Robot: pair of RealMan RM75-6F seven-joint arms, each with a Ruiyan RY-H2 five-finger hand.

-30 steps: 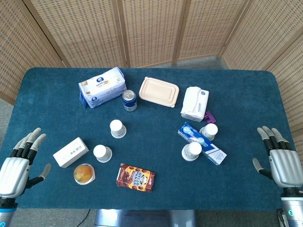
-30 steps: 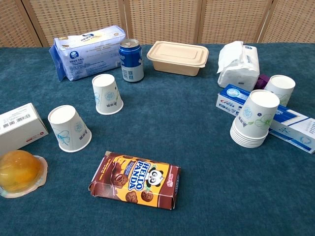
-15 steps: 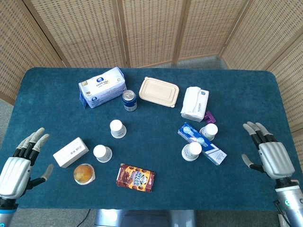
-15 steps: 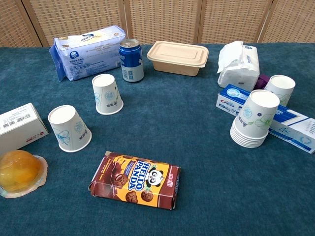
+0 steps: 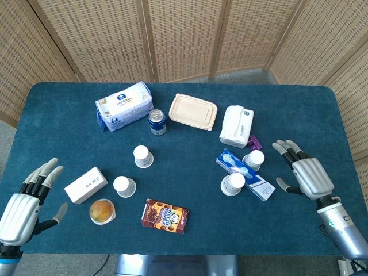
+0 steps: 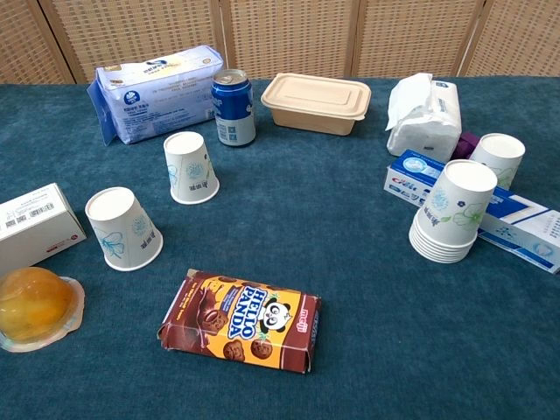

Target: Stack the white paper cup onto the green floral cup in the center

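Both hands empty, fingers spread: right hand nearest white paper cup. Cup likely light, thin-walled, crushable; take mid-wall softly, then onto green floral cup.

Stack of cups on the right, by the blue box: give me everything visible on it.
The stack of paper cups is several nested white cups with a green floral print, rims showing as rings at the bottom. It stands upside down on the blue cloth, leaning slightly, base uppermost. It sits right at the long blue box; contact is unclear. Nothing holds it: the right robot hand hovers apart.
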